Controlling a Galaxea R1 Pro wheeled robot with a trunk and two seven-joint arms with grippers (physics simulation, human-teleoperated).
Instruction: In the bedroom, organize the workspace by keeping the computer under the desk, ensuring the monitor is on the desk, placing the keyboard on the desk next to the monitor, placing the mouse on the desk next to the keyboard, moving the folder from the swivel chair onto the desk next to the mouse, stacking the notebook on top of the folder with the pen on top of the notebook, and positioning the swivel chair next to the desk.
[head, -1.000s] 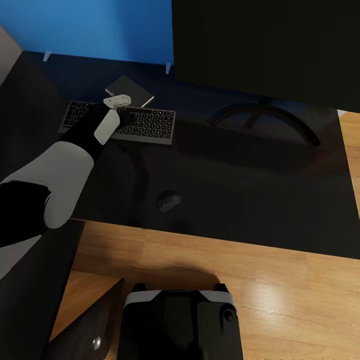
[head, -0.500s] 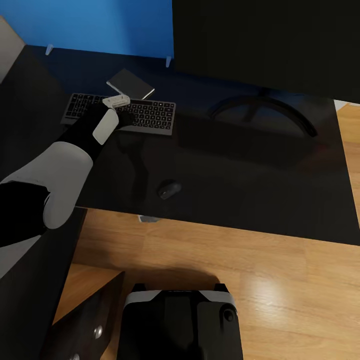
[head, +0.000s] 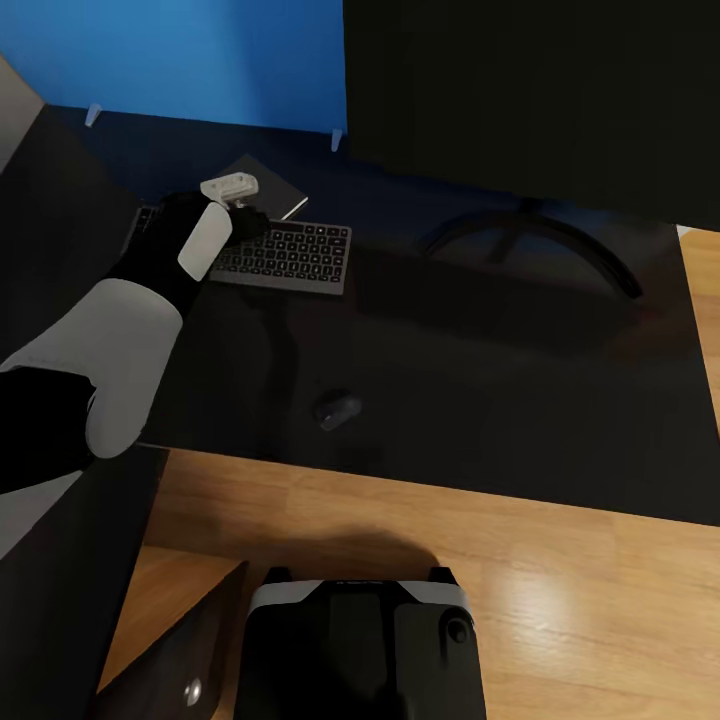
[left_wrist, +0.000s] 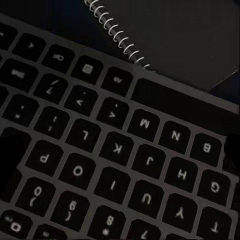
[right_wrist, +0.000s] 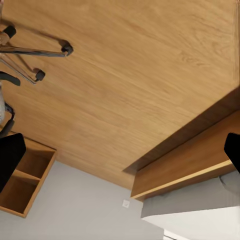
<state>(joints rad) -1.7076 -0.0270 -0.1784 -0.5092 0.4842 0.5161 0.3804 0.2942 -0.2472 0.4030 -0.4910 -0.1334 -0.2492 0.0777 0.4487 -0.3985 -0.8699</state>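
Head view: the left pincer (head: 240, 212) hovers at the keyboard (head: 285, 256), whose long axis runs along the worktop (head: 500, 400), notebook (head: 275, 185) just behind, mouse (head: 338, 408) nearer the robot. Left wrist view: keys close below; pincer's spread untellable. Right wrist view: swivel chair (right_wrist: 20, 55) legs on wood floor (right_wrist: 135, 75).

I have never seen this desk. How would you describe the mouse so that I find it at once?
Start from the big black monitor on the black desk. In front of it and toward the left lies the silver-grey keyboard; the mouse sits alone nearer the desk's front edge, apart from the keyboard. It is a small dark oval, rounded and nearly as dark as the desk top, unlike the flat rectangular keyboard and notebook.
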